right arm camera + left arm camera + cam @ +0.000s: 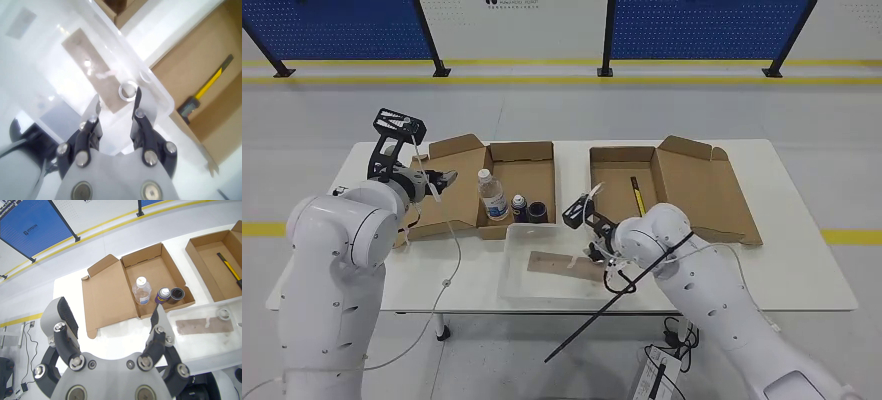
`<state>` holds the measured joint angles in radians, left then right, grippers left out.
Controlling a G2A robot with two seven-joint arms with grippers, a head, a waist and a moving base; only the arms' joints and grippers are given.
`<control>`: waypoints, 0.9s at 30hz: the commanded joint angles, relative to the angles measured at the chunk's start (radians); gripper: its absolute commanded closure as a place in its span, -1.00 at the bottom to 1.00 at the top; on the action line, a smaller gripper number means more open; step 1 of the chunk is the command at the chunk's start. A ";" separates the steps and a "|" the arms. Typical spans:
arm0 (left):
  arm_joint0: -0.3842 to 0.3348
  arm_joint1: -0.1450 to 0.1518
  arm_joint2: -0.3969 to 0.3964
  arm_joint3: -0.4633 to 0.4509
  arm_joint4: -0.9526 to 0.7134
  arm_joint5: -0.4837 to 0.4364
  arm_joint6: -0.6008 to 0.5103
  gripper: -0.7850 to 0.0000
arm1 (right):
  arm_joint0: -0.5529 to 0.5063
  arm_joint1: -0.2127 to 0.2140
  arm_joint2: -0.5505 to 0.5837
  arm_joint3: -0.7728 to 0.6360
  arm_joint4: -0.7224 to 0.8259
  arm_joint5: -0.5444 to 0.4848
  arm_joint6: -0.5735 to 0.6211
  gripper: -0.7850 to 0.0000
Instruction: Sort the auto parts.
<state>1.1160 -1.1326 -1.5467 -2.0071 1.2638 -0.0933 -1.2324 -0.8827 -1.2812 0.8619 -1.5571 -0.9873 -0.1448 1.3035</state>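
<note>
My left gripper point(110, 315) point(447, 180) hangs open and empty above the table, left of the left cardboard box point(149, 262) point(532, 155). In that box stand a clear bottle point(141, 291) point(492, 195), a purple spray can point(163, 295) and a black cylinder point(176, 294). My right gripper point(117, 96) point(599, 258) is part open over the clear plastic bin point(151, 75) point(517, 270), its fingertips well above a clear ring point(120, 91) point(224, 313). A brown strip point(90, 56) point(552, 263) lies on the bin's floor. The right box point(612, 190) holds a yellow-and-black caliper point(217, 77) point(638, 196).
Both boxes have their lids folded open flat on the white table point(802, 260). A black cable point(612, 300) hangs off the table's front edge below the right arm. Bare table lies right of the right box and in front of the left box.
</note>
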 commanded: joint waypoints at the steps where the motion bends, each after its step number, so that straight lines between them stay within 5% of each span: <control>1: 0.000 0.000 0.000 0.000 0.000 0.000 0.000 -1.00 | 0.004 -0.003 -0.012 0.026 -0.004 -0.001 -0.005 0.07; 27: 0.000 0.000 0.000 0.000 0.000 0.000 0.000 -1.00 | 0.080 -0.071 -0.179 0.278 -0.067 0.003 -0.086 0.07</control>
<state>1.1160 -1.1326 -1.5467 -2.0071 1.2638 -0.0933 -1.2324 -0.8055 -1.3498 0.6849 -1.2833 -1.0551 -0.1409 1.2188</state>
